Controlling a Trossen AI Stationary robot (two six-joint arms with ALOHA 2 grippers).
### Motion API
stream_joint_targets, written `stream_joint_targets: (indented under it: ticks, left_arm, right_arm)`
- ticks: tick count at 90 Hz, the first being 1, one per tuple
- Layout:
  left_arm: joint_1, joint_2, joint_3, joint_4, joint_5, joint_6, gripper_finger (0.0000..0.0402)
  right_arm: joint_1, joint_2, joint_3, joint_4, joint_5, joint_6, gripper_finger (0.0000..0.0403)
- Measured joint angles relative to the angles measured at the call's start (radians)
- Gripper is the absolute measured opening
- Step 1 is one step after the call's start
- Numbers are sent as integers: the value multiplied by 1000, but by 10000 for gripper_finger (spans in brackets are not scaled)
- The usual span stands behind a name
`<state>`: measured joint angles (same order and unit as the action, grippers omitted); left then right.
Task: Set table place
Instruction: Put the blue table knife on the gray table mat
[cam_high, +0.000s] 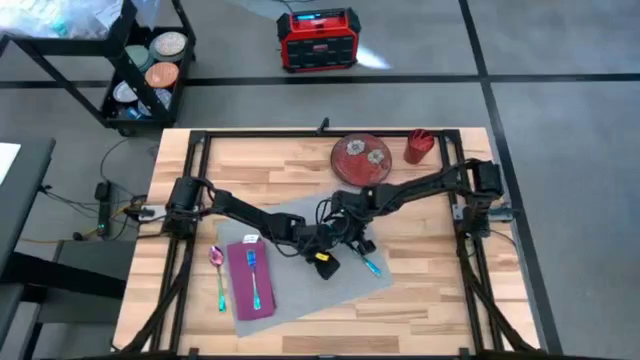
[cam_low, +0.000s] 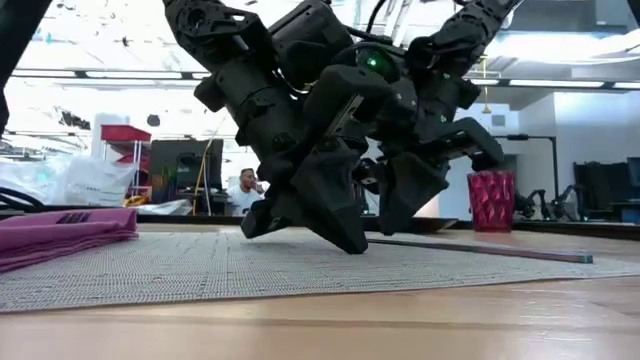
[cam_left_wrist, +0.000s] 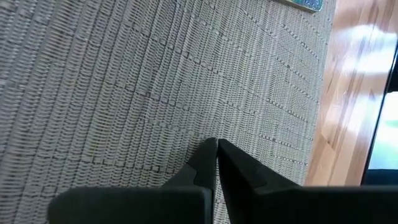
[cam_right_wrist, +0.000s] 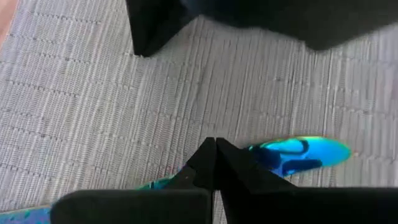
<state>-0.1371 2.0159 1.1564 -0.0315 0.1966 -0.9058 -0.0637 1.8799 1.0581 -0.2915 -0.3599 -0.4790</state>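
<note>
Grey mat (cam_high: 300, 265) lies skewed on the table (cam_high: 420, 300). Both grippers pinched shut, empty — left gripper (cam_left_wrist: 216, 144) on bare weave, right gripper (cam_right_wrist: 214, 144) beside the blue utensil (cam_right_wrist: 298, 154). We risk the crowded arms colliding or dragging the mat.

Looks like a robotics lab/workshop: grey tiled floor, black wheeled cart (cam_high: 140, 70), red portable power unit (cam_high: 318, 40), ceiling strip lights, person (cam_low: 245, 190) at bg workstation.
</note>
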Motion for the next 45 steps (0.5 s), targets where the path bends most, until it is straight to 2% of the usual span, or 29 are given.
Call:
stream_joint_targets:
  ticks: [18, 45]
  left_arm:
    - [1, 0, 0, -1, 4, -15, 0]
    - [-2, 0, 0, 0, 1, -26, 0]
  right_arm:
    - [-41, 38, 4, 15, -28, 1, 0]
    - [-97, 40, 30, -17, -1, -9, 0]
